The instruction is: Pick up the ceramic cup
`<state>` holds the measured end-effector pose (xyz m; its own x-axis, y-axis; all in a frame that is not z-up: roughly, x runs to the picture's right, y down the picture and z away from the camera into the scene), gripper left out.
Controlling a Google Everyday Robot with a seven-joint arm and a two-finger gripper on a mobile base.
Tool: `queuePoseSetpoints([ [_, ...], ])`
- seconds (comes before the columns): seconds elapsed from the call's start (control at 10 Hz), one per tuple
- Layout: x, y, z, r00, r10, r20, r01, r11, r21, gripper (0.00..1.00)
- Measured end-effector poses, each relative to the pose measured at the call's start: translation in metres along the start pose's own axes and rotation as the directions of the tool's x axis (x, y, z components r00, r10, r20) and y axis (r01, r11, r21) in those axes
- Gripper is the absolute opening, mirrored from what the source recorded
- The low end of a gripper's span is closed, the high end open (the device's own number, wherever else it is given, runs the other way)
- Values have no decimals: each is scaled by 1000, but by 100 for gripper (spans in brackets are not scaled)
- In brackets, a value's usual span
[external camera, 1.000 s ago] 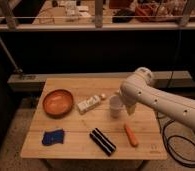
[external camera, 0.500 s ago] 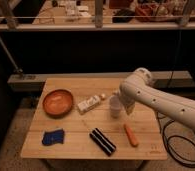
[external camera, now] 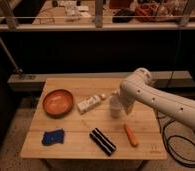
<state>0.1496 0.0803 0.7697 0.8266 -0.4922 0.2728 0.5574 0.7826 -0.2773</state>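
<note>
Camera view: the single white arm reaches in from the right edge and bends down over the wooden table (external camera: pixel 146 145). The gripper (external camera: pixel 125 109) hangs well above the tabletop with its jaws released, holding nothing. The ceramic cup (external camera: pixel 114 106) stands upright on the table just beside the gripper, on the side toward the picture's left edge; whether they touch cannot be told. Further out on that same side lies the white bottle (external camera: pixel 91 103), on its side, and beyond it, well apart from the gripper, sits the orange bowl (external camera: pixel 58 102). Nearer the camera than the gripper lies an orange stick-shaped item (external camera: pixel 131 135), below it. A black striped object (external camera: pixel 103 141) and a blue cloth (external camera: pixel 53 136) lie along the near edge.
</note>
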Motion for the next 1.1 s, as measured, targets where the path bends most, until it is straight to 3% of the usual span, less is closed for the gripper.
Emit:
queuePoseSetpoints([
  [1.1, 1, 4, 20, 995, -65, 71, 67, 997, -26, 80],
])
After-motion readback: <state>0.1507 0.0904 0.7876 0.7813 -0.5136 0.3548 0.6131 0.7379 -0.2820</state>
